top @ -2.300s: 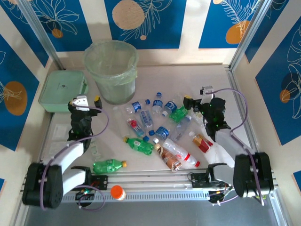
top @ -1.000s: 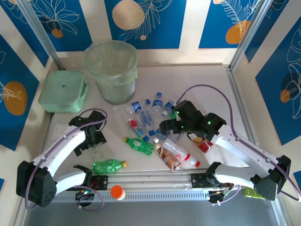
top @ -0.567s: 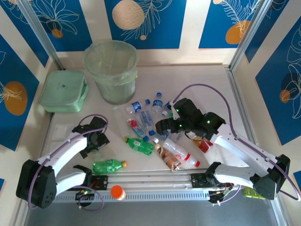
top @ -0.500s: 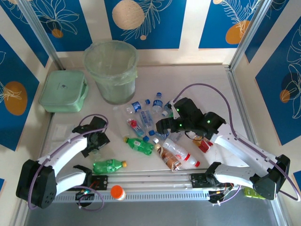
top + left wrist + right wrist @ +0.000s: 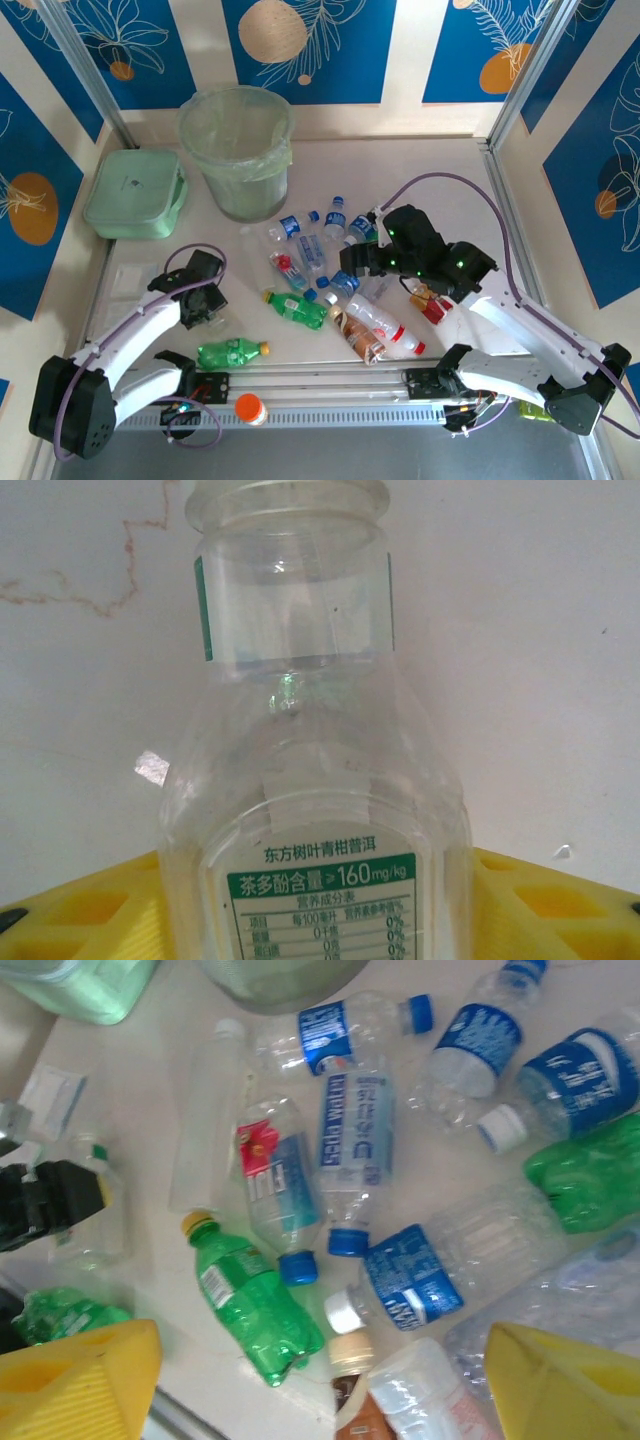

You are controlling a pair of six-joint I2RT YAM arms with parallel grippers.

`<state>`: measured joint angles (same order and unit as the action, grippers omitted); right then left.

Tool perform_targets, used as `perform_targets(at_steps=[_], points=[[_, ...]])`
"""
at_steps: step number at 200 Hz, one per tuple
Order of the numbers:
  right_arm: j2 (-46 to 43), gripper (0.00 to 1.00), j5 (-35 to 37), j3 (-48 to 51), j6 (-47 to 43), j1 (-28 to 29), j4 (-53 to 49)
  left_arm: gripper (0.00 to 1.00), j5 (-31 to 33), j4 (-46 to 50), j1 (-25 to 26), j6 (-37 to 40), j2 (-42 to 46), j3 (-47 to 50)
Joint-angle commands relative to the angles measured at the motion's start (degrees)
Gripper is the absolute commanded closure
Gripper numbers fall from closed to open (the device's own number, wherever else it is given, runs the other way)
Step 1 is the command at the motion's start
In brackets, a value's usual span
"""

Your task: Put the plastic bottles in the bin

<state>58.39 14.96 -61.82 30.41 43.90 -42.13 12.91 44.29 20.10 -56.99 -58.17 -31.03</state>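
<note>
left gripper [image 5: 315, 905] closing on clear bottle [image 5: 300, 770] lying on table [image 5: 530, 630], right gripper [image 5: 320, 1360] spread wide, empty, above plastic bottles [image 5: 355, 1135]

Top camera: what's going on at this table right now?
Two robot arms are clearing plastic bottles into a bin. The left gripper is down at the table with its jaws on either side of a clear bottle lying apart from the rest; whether it is gripped yet is not clear. The right gripper hovers with open jaws over the scattered bottles in the middle, holding nothing. The bin stands beyond them, far left.
</note>
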Motion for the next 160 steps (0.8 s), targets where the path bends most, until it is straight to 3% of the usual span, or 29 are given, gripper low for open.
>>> perform_targets(at_steps=[1, 21, 43, 53, 91, 124, 160], points=[[0.23, 0.12, 7.53, -2.96, 3.15, 1.08, -3.43, 0.4, 0.63, 3.93, -0.57, 0.02, 1.16, -2.17], [-1.38, 0.12, 11.63, -4.35, 1.07, 4.52, -4.52, 0.45, 1.24, 7.65, -0.58, 0.31, 2.92, -5.24], [-8.2, 0.13, 15.05, -1.47, -3.06, 9.38, 1.32, 0.47, 0.21, 9.65, -0.51, 3.38, 6.4, -9.43], [-9.98, 0.14, 15.11, -0.73, -3.58, 9.65, 2.68, 0.52, -0.61, 9.54, -0.46, 5.89, 8.2, -11.5], [-9.9, 0.14, 14.81, -1.37, -3.94, 9.35, 2.59, 0.54, -4.34, 7.51, -0.47, 19.33, 13.47, -20.96], [-10.55, 0.14, 10.21, -0.93, -5.6, 10.22, 7.33, 0.59, -7.41, 6.03, 0.23, 29.07, 11.59, -29.85], [-9.31, 0.14, 10.66, -2.34, -6.58, 11.2, 8.39, 0.6, -8.04, 2.65, 1.36, 36.17, 4.67, -42.09]])
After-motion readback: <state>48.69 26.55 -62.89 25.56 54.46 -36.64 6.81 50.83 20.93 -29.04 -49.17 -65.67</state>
